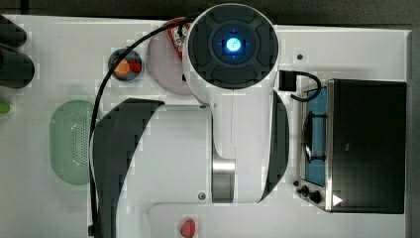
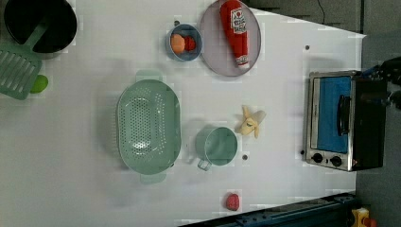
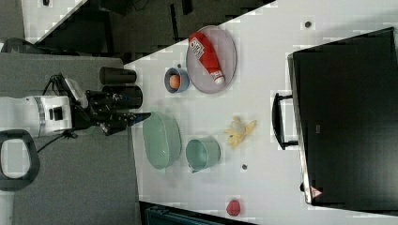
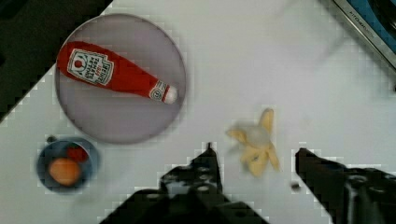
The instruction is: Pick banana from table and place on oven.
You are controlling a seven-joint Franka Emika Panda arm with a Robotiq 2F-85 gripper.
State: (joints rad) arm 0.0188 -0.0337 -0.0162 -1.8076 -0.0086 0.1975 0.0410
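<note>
In the wrist view the peeled banana (image 4: 256,147) lies between the spread fingers of the hand (image 4: 256,161), well above the surface (image 4: 261,65), its length toward twelve o'clock.

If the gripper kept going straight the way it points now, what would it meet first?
Most likely the bare table beside the banana, though in the wrist view it lies between the open fingers of the gripper, on the table. The height above it is unclear.
</note>
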